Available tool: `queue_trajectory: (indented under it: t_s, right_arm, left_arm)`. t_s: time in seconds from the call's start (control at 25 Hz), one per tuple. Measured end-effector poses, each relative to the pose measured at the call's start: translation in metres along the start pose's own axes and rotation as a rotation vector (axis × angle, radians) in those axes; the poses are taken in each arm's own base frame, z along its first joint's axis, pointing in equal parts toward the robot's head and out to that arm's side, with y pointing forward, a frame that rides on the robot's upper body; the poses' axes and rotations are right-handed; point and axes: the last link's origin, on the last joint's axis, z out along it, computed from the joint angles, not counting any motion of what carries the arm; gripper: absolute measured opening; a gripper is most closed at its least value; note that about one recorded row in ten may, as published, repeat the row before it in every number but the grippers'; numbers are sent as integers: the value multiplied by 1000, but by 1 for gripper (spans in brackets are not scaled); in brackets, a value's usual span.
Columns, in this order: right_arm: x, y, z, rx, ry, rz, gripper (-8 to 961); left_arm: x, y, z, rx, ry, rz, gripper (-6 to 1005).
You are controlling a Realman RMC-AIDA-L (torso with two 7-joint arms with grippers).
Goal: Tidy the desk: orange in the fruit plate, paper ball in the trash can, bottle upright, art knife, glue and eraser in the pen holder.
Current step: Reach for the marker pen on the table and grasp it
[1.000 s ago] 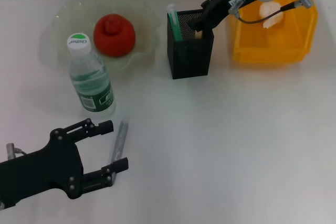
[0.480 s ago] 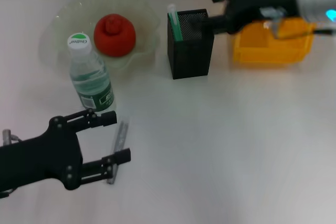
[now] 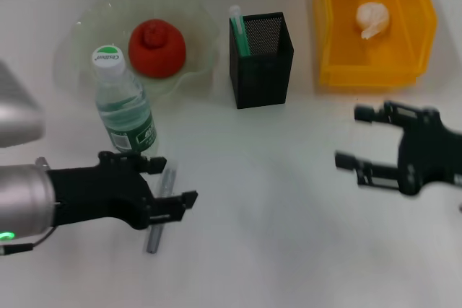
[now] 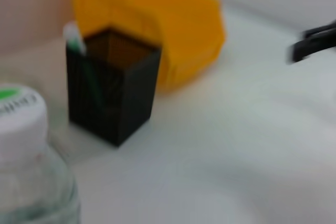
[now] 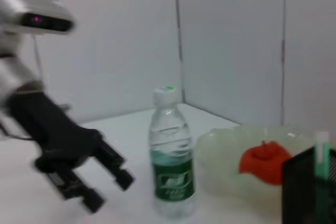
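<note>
Done: orange (image 3: 157,48) in plate (image 3: 86,23), paper ball (image 3: 372,18) in bin (image 3: 411,55), bottle (image 3: 124,106) upright | Left: knife (image 3: 160,207) near front-left edge of tabletop (image 3: 289,236), left claw (image 3: 167,185) spread over it (not gripping) | right claw (image 3: 357,138) spread, empty

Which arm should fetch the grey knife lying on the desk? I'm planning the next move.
Left, probably. The left gripper is open right over the art knife beside the bottle; the right gripper is open, empty, far across the desk.
</note>
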Motion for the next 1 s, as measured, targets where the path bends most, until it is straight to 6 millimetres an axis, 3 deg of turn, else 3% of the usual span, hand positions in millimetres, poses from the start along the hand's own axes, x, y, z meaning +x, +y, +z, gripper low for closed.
queue_trajectory:
  t_s: [0.04, 0.16, 0.36, 0.64, 1.0]
  right_arm:
    - [11, 4, -5, -13, -12, 5, 777]
    - [38, 15, -17, -32, -61, 26, 776]
    - [53, 18, -23, -5, -103, 85, 773]
    - [54, 18, -23, -6, -108, 82, 770]
    - [55, 17, -12, -33, -105, 99, 767]
  left_arm:
    - [7, 6, 9, 48, -93, -16, 725]
    - [12, 9, 18, 86, -147, -30, 724]
    - [22, 4, 26, 162, -189, -131, 724]
    - [18, 2, 40, 274, -308, -138, 723]
    - [12, 5, 51, 277, -347, -170, 723]
